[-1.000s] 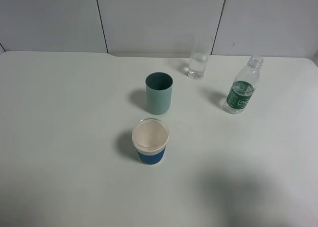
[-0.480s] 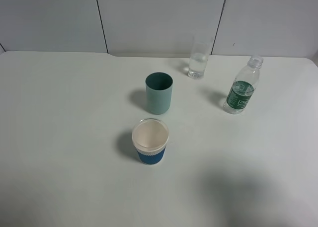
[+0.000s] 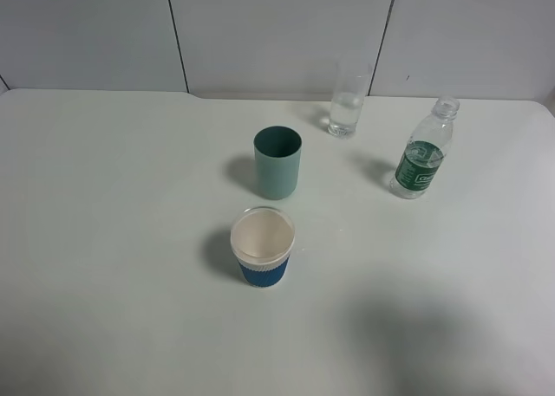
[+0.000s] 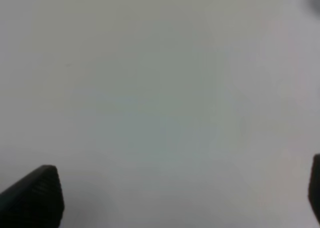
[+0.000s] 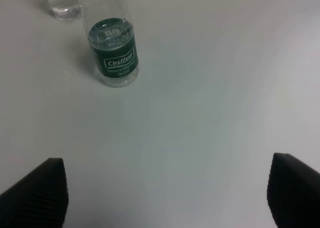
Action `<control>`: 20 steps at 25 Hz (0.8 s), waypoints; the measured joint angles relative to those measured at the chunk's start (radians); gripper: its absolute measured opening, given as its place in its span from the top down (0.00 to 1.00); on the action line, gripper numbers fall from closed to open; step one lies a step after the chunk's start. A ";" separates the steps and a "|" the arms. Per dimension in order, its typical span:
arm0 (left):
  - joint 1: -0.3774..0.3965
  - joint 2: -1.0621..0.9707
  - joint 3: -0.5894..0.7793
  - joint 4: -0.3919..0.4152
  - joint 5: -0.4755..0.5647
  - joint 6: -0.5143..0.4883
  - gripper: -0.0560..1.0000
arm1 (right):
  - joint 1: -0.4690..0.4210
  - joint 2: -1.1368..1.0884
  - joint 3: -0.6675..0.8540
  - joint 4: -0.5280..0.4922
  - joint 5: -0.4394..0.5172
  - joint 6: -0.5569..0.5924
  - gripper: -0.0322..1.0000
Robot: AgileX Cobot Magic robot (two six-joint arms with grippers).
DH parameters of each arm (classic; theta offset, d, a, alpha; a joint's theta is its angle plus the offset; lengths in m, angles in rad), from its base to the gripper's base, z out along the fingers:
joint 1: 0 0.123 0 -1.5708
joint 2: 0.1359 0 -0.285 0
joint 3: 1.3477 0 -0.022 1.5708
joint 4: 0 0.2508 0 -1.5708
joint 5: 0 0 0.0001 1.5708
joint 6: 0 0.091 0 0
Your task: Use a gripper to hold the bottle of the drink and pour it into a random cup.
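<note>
The bottle of the drink (image 3: pixel 423 153), clear with a dark green label and no cap, stands upright at the table's right rear. The same bottle (image 5: pixel 114 53) shows in the right wrist view, well ahead of my right gripper (image 5: pixel 165 193), whose black fingertips (image 5: pixel 35 193) stand wide apart, open and empty. The cup (image 3: pixel 348 110), a tall clear glass with a little water, stands at the back, left of the bottle; its base (image 5: pixel 62 1) shows beside the bottle in the right wrist view. My left gripper (image 4: pixel 175 198) is open over bare table. Neither gripper appears in the exterior view.
A teal-green cup (image 3: pixel 277 162) stands mid-table, and a blue paper cup (image 3: pixel 263 247) with a white rim stands in front of it. The white table (image 3: pixel 104 240) ends at a panelled wall behind. A soft shadow lies on the table at the front right.
</note>
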 joint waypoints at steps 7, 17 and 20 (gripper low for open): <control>0.000 0.000 0.000 0.000 0.000 0.000 0.01 | 0.000 0.000 0.000 0.000 0.000 0.000 0.20; 0.000 0.000 0.000 0.000 0.000 0.000 0.01 | 0.000 0.000 0.000 0.000 0.000 0.000 0.20; 0.000 0.000 0.000 0.000 0.000 0.000 0.01 | 0.000 0.000 0.000 0.000 0.000 0.000 0.20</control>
